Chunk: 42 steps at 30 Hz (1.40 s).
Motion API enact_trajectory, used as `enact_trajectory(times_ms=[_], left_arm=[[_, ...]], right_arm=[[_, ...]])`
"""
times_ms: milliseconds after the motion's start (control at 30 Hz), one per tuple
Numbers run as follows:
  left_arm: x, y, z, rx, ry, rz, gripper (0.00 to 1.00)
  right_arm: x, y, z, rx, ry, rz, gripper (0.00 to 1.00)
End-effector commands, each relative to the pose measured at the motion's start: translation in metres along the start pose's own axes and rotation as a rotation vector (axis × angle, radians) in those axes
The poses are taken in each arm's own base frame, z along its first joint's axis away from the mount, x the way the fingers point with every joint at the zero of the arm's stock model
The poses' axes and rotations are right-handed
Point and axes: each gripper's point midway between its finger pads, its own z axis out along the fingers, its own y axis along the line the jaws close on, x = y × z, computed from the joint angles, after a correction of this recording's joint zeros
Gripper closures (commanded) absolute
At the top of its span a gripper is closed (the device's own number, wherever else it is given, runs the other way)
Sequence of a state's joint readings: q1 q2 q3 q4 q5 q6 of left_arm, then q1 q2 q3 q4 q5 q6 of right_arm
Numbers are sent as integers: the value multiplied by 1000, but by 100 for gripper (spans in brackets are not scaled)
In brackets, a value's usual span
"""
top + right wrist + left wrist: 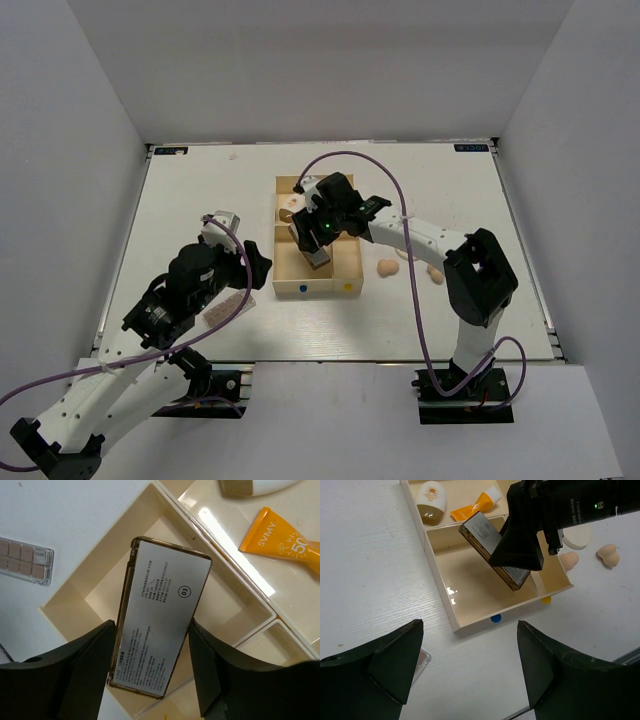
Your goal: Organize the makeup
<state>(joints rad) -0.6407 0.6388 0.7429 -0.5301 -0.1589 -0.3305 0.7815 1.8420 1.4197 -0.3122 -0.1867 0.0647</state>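
Right fingers [85, 665] pinch the flat case [160, 615] by its long edges, label side up. It is tilted over the large compartment of the wooden tray [70, 587]. Whether its low end touches the tray's floor I cannot tell. Left fingers [390, 665] hang spread above the tabletop [370, 555], holding nothing, near the speckled palette [25, 560]. Placing looks to be the step in hand. The next move, I'd say, calls for lowering the case flat and letting go, then seeing to the sponges [609, 555] outside.
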Motion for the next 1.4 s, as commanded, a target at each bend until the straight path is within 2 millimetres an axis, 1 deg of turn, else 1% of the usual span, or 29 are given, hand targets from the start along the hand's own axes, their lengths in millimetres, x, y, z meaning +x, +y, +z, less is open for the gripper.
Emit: enact_trajectory(times_ms=[0,133,200,233,367,467,500,567,600,633,667,700,733,767,800,833,867,900,933,967,1000,1067,1100,1167,1200,1233,1300,1333,1367], left_arm=[[1,7,2,-36,1,1,14],[9,12,10,-75,44,8,12],[11,13,12,-82,56,9,12],[13,17,14,-100,64,8,12],[17,23,18,-136,82,12,9],[23,27,22,-161,108,21,9],[26,28,23,-163,122,31,10],[31,26,26,-143,151,56,15],[37,23,29,-119,179,85,16],[41,22,31,-105,199,104,17],[45,21,32,-96,213,112,22],[50,21,37,-87,232,134,25],[55,22,37,-92,259,137,30],[53,23,39,-102,262,139,42],[58,29,43,-136,287,131,46],[59,33,44,-156,298,125,48],[58,34,46,-164,302,124,51],[60,40,47,-194,315,121,50],[61,42,47,-206,325,128,48],[60,43,46,-215,338,135,40],[60,46,45,-234,349,133,37],[61,53,42,-282,371,137,33],[57,52,41,-286,368,135,29],[60,57,38,-314,406,148,27],[54,56,37,-322,407,152,24],[56,60,39,-348,433,164,22],[63,65,34,-381,505,184,19],[55,64,34,-386,510,188,18],[66,67,32,-410,591,197,18]], right_arm=[[-17,-4,0,31,-29,-37,33],[-16,-2,-1,27,-25,-40,29],[-17,-1,-1,25,-26,-44,21],[-17,-1,-2,25,-23,-44,21],[-20,1,-10,19,-34,-52,21],[-31,3,-28,16,-75,-78,25],[-35,-1,-34,24,-87,-152,30],[-40,-2,-51,18,-110,-197,37],[-42,-4,-58,17,-124,-234,43],[-41,-10,-70,7,-148,-242,47],[-43,-9,-76,-2,-172,-259,51],[-50,-7,-92,-5,-214,-276,57],[-47,-13,-100,-12,-224,-271,61],[-50,-13,-105,-18,-247,-277,64],[-56,-12,-120,-9,-286,-284,64],[-58,-20,-130,6,-307,-278,64],[-55,-22,-133,10,-310,-276,64],[-61,-23,-148,26,-348,-280,62],[-61,-23,-155,29,-365,-279,60],[-57,-27,-158,36,-371,-271,55],[-62,-26,-173,43,-414,-281,53],[-61,-29,-184,54,-441,-268,47],[-64,-25,-194,51,-467,-277,46],[-66,-26,-204,58,-497,-275,42],[-64,-23,-210,53,-513,-280,40],[-65,-20,-214,50,-527,-285,40],[-67,-19,-225,48,-554,-282,38],[-68,-18,-229,46,-563,-284,38],[-67,-16,-230,39,-566,-280,37]])
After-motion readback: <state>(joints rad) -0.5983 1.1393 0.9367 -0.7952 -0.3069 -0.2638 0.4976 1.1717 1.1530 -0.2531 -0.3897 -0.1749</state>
